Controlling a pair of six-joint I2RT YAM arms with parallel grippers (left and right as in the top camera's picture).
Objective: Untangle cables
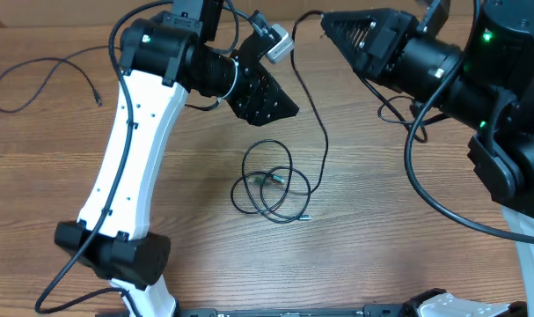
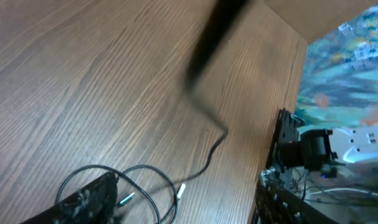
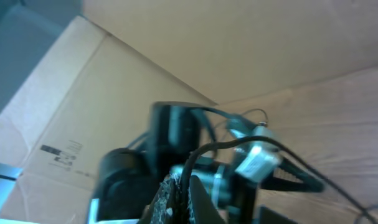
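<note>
With my right gripper [image 1: 324,19] clamped on one thin black cable [image 1: 326,132] and my left gripper [image 1: 280,106] open and empty, one black cord [image 1: 38,62] lay apart, but the coiled black cables [image 1: 271,180] at the middle of the wooden table [image 1: 398,255] were not yet untangled.

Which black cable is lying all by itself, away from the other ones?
The thin cable at the far left of the table, a loose open curve with nothing near it. The coiled cable lies in the middle instead.

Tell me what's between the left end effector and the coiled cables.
Only bare table between left end effector and coiled cables, seen in the overhead view.
</note>
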